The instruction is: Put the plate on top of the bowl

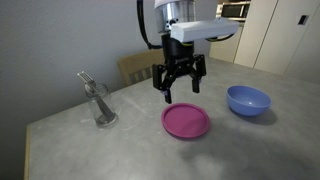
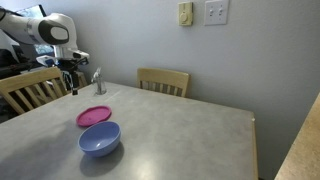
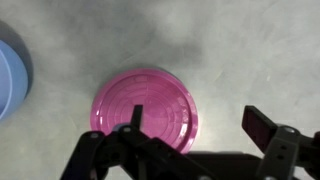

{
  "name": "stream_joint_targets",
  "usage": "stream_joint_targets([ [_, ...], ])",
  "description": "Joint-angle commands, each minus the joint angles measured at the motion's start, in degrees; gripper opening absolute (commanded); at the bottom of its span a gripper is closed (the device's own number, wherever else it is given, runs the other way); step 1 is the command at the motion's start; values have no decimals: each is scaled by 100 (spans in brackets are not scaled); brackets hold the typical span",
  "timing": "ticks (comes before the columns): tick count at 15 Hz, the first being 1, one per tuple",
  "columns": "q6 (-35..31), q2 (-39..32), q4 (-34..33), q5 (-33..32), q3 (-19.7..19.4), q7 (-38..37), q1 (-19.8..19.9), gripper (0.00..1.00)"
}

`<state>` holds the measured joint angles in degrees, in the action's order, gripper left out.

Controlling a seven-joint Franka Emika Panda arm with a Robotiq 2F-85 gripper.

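The gripper (image 1: 180, 93), jaws spread and empty, is hovering over the flat round magenta plastic plate (image 1: 186, 122) directly beneath it, and should be lowering one finger outside the rim.

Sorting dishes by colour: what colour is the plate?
The plate is magenta pink, clearest in the wrist view.
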<state>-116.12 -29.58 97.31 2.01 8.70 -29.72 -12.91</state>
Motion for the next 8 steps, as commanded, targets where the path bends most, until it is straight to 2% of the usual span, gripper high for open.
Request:
stream_joint_targets([
  [1, 16, -67, -65, 146, -158, 116, -132, 100],
  [3, 16, -136, -117, 174, -161, 153, -131, 100],
  [5, -60, -128, -153, -13, -282, -156, -281, 100],
  [8, -172, -448, -403, 5, -363, -204, -344, 100],
])
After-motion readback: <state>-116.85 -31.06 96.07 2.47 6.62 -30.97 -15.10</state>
